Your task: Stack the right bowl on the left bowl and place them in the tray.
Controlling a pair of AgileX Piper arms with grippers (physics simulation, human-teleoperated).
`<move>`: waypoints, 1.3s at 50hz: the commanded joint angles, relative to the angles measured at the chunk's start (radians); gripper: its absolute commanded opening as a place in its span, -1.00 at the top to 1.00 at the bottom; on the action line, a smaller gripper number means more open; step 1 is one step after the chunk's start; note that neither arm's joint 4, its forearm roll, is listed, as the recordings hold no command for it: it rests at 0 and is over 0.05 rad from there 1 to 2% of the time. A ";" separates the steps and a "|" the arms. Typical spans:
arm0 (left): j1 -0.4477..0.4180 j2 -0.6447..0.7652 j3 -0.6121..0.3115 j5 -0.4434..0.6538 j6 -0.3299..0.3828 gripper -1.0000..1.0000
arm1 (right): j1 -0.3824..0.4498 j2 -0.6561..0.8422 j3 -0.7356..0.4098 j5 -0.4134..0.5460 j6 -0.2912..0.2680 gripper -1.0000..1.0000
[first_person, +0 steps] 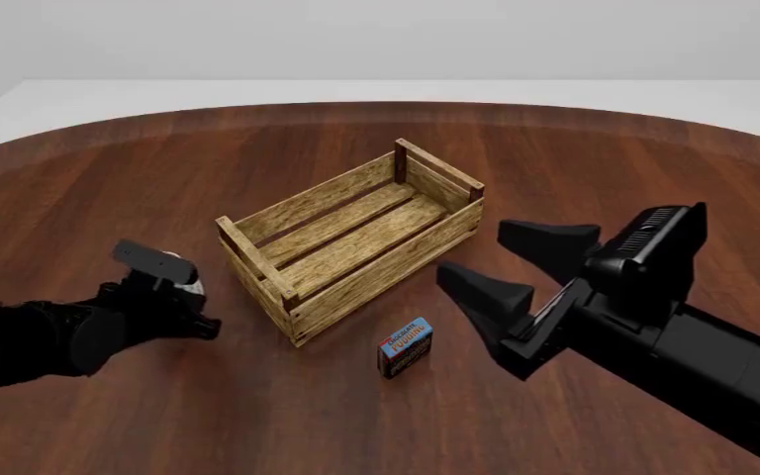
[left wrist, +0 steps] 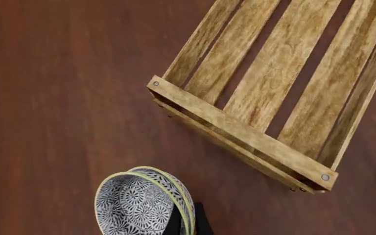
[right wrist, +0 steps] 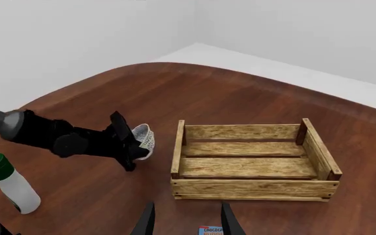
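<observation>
In the left wrist view two nested bowls show at the bottom of the frame: the left bowl [left wrist: 135,205] sits inside the right bowl [left wrist: 175,188], whose patterned rim peeks out behind it. The stacking step looks done. A dark finger [left wrist: 186,221] of the left end effector [first_person: 179,289] crosses the rim of the pair, so I judge it is clamped on the stack, and the pair seems lifted and tilted (the right wrist view shows it held on edge above the tabletop [first_person: 116,178]).

The tray [first_person: 353,247] is in the middle of the front view, with its long axis running from lower left to upper right of that frame. The held bowls are at the left of the frame, just beside the tray's near short end but still outside its wall. So the coming move, as I judge it, is a carry toward the right and a little up in the front view, over the near wall, then down onto the slats.

The left arm is clearly the nearer one. The right end effector [first_person: 519,282] hangs at the right of the frame with its fingers well apart, holding nothing.

A small blue-and-red box [first_person: 406,346] lies below the tray's near corner, and a green-capped bottle [right wrist: 10,183] stands at lower left in the right wrist view.
</observation>
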 commanded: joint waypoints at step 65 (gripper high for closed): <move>-0.081 -0.344 -0.142 0.289 -0.053 1.00 | -0.008 -0.061 0.007 0.036 -0.012 -1.00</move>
